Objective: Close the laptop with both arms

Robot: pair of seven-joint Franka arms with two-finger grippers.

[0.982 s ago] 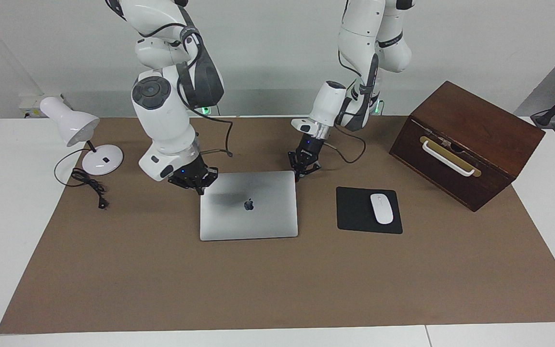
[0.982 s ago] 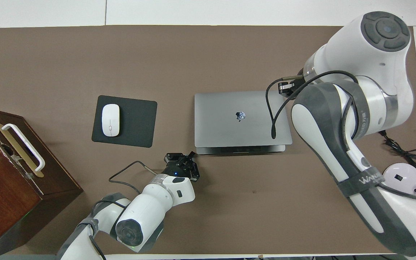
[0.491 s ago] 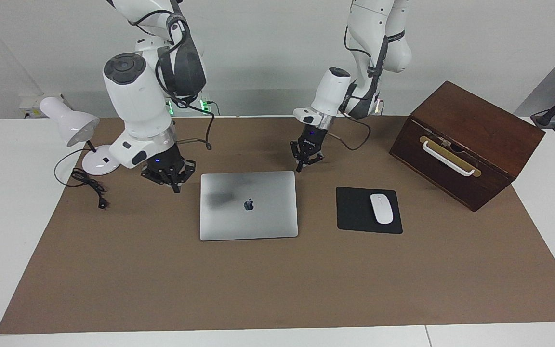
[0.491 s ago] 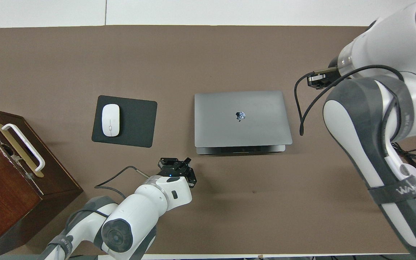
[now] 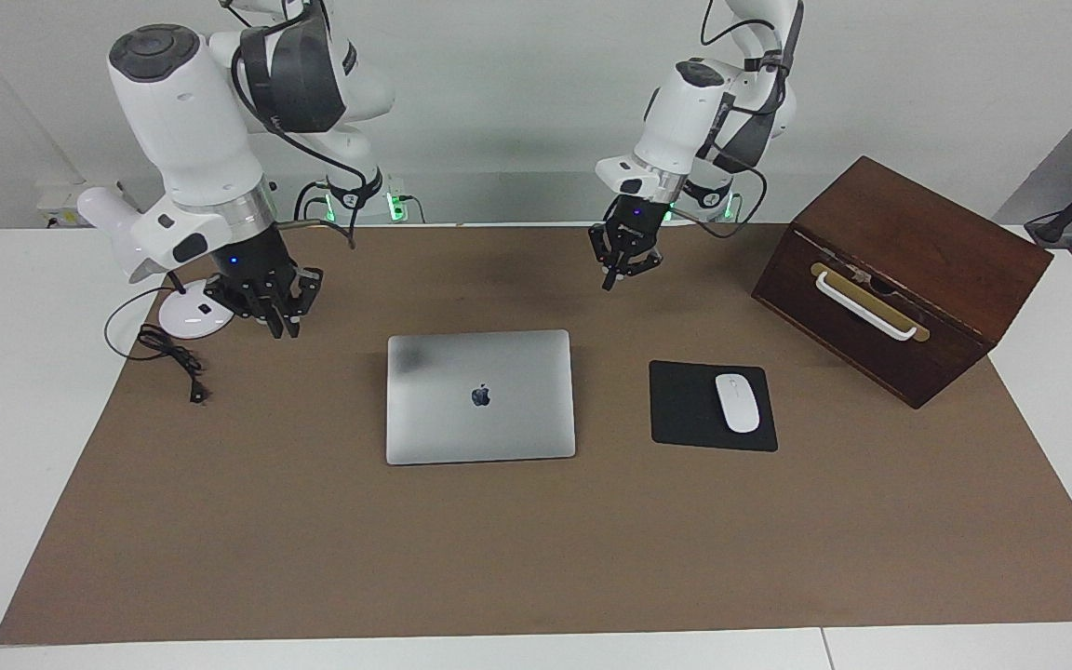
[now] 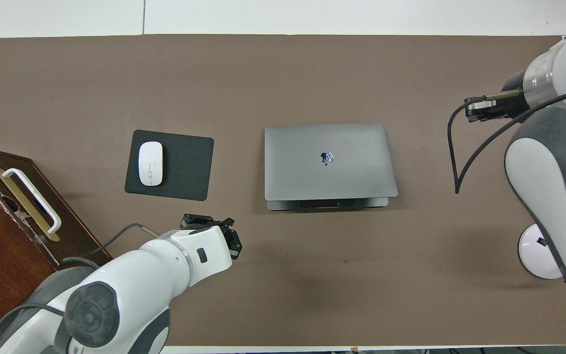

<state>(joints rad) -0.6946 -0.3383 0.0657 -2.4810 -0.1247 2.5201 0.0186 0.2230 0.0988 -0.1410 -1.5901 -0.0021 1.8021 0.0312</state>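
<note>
On brown mat, mid-surface: laptop (image 5: 480, 395) lid fully down, flat, apple logo up. Black mouse pad (image 5: 712, 406) with white mouse (image 5: 737, 402) on it, toward left arm's end. Left claw (image 5: 612, 276) raised over bare mat near robots, fingertips pressed together, holding nothing. Right claw (image 5: 279, 323) raised over mat beside lamp base (image 5: 197, 309), clear of laptop; fingertips slightly parted.

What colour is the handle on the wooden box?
The handle on the wooden box is white, mounted on a gold-coloured plate; the facing view shows it best.
</note>
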